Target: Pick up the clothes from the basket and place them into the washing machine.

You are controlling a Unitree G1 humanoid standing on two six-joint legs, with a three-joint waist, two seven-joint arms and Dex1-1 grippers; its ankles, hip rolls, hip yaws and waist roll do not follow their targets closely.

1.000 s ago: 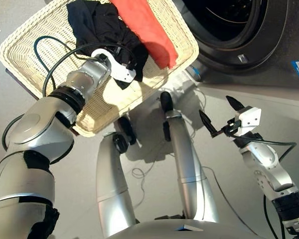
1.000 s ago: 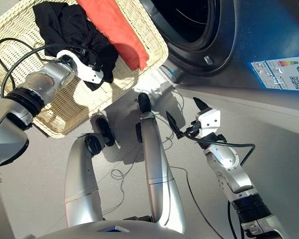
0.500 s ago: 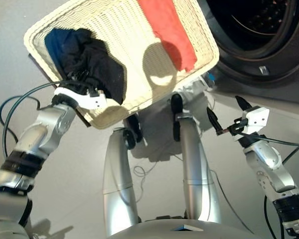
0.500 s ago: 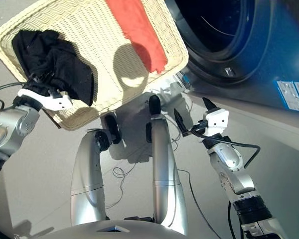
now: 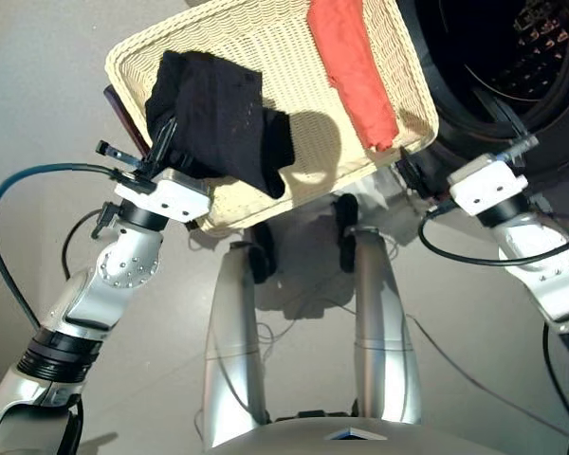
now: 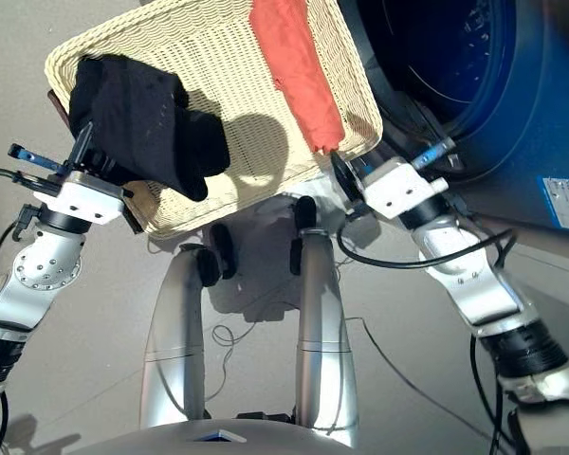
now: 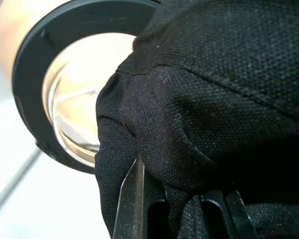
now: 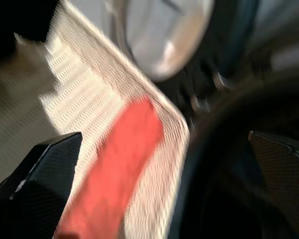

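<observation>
I have the black garment (image 5: 218, 128) pinched in my left gripper (image 5: 161, 156), bunched over the near left corner of the basket (image 5: 266, 57). The coral piece (image 5: 356, 66) lies along the basket's right side, next to the open washing machine (image 5: 512, 76). My right gripper (image 8: 154, 179) is spread wide and empty, near the basket's right corner. I'd lift the black cloth well clear of the rim before swinging it right toward the drum, so no trailing fabric drags the basket.

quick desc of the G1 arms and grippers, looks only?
Both arms are silver metal with black joint bands. The left arm trails a blue-green cable, the right arm a black one. The left gripper and right gripper each have a white housing and black fingers.
</observation>
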